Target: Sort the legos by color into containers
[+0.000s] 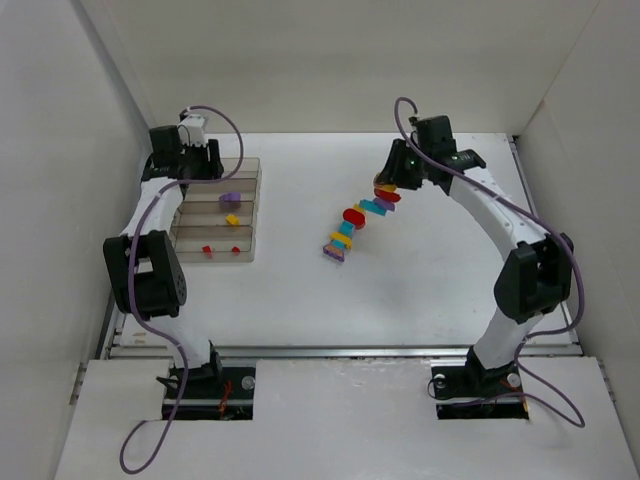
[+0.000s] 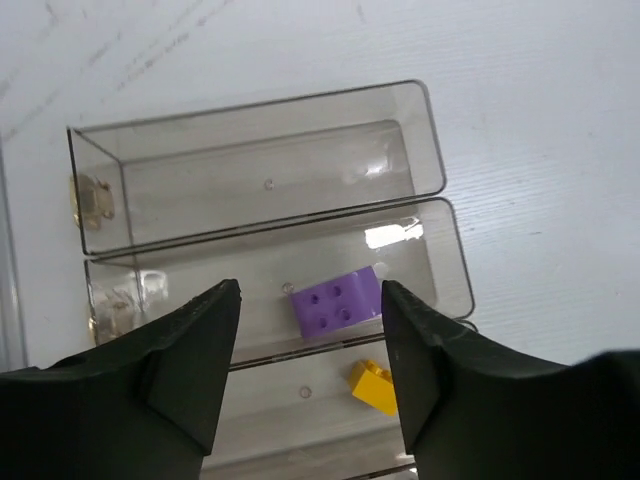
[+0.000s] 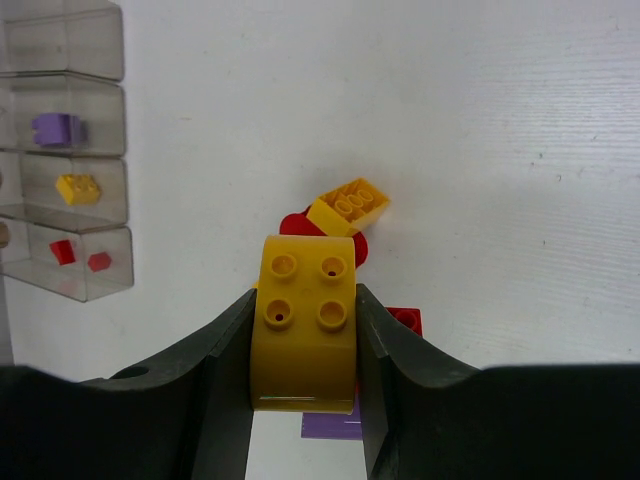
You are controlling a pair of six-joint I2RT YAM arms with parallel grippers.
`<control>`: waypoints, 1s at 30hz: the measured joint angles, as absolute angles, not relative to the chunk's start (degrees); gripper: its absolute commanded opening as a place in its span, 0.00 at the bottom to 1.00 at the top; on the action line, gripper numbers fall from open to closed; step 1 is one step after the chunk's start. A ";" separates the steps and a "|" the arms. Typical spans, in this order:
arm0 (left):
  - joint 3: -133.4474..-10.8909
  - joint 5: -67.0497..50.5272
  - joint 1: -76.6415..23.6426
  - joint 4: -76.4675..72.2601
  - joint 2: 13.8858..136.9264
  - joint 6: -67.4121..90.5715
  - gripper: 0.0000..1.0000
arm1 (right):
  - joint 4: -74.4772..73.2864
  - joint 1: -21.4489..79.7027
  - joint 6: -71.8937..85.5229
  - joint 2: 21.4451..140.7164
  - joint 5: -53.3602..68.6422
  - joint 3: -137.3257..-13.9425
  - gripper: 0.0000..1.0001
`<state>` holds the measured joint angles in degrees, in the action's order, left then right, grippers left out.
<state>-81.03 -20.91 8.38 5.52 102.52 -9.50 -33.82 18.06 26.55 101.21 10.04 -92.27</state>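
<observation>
Left gripper hangs over the organizer, out at 10 o'clock on the table, jaws apart and nothing between them. Right under it sits a purple brick in the second compartment from the far side, and there's a yellow piece in the third. The nearest compartment has two red bits. Over to the right gripper, up at 1 o'clock: it's clamped on a yellow brick, studs facing the wrist camera, held over the loose legos. That line of red, teal, yellow and purple runs mid-table from 1 o'clock down toward 7. At 12 o'clock from the held brick, a second yellow lies tilted, touching a red piece.
</observation>
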 measured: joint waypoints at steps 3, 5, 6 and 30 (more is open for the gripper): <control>-80.16 -22.11 6.31 6.13 98.21 -14.17 0.52 | -32.58 18.06 26.57 98.10 11.20 -91.02 0.00; -79.48 -23.79 4.16 7.20 95.22 -19.05 0.52 | -31.77 18.06 26.63 96.38 12.73 -90.45 0.00; -79.24 -25.10 2.90 8.08 93.78 -21.82 0.55 | -31.38 18.06 26.81 95.66 13.39 -90.19 0.00; -77.65 -45.12 -26.63 16.23 86.50 -30.76 1.00 | -21.80 20.32 39.09 84.05 16.58 -83.90 0.00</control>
